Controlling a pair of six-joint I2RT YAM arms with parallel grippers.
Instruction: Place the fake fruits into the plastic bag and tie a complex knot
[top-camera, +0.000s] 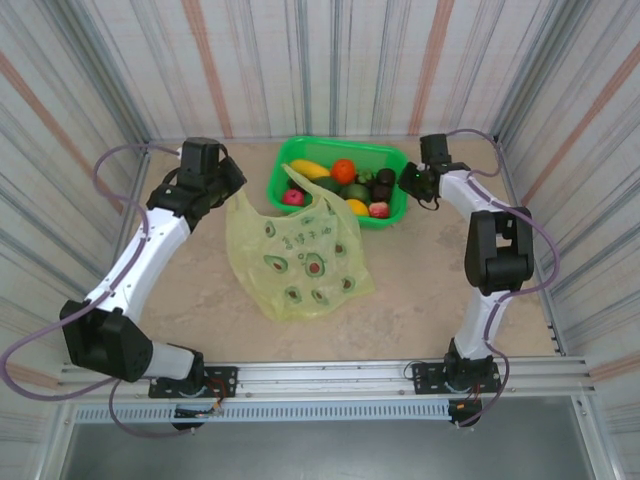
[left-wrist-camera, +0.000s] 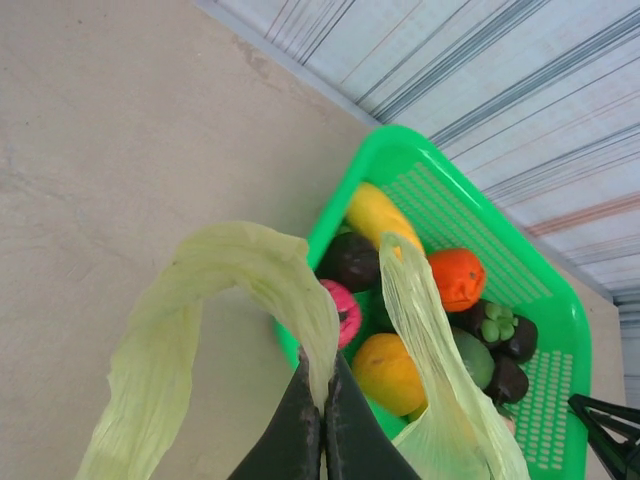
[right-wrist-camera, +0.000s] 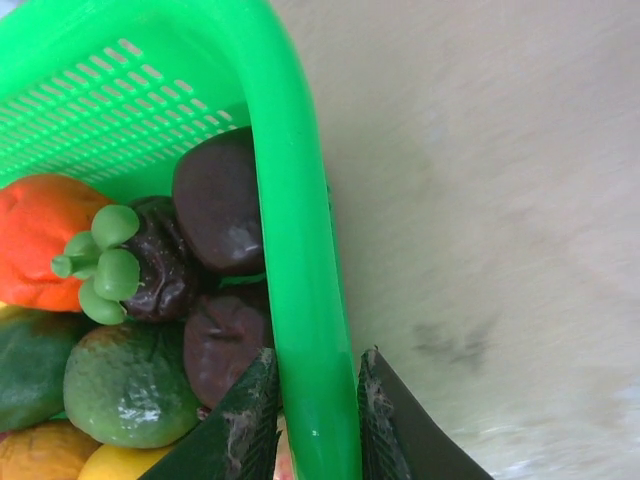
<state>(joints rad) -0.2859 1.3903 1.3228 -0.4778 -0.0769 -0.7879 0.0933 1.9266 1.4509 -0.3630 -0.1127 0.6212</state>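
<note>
The yellow-green plastic bag (top-camera: 300, 265) lies on the table in front of the basket, printed avocados facing up. My left gripper (left-wrist-camera: 322, 400) is shut on one of the bag's handle loops (left-wrist-camera: 250, 265) and holds it up. The other handle (left-wrist-camera: 420, 310) drapes over the basket. The fake fruits (top-camera: 345, 185) lie in the green basket (top-camera: 335, 146): a yellow mango (left-wrist-camera: 375, 212), an orange (left-wrist-camera: 457, 278), mangosteens (right-wrist-camera: 218, 200) and an avocado (right-wrist-camera: 125, 380). My right gripper (right-wrist-camera: 318, 400) is slightly open around the basket's right rim (right-wrist-camera: 300, 200), one finger inside and one outside.
Striped walls enclose the table on three sides, close behind the basket. Bare tabletop (top-camera: 430, 290) stretches to the right of the bag and in front of it. The left arm (top-camera: 150, 250) reaches along the left side.
</note>
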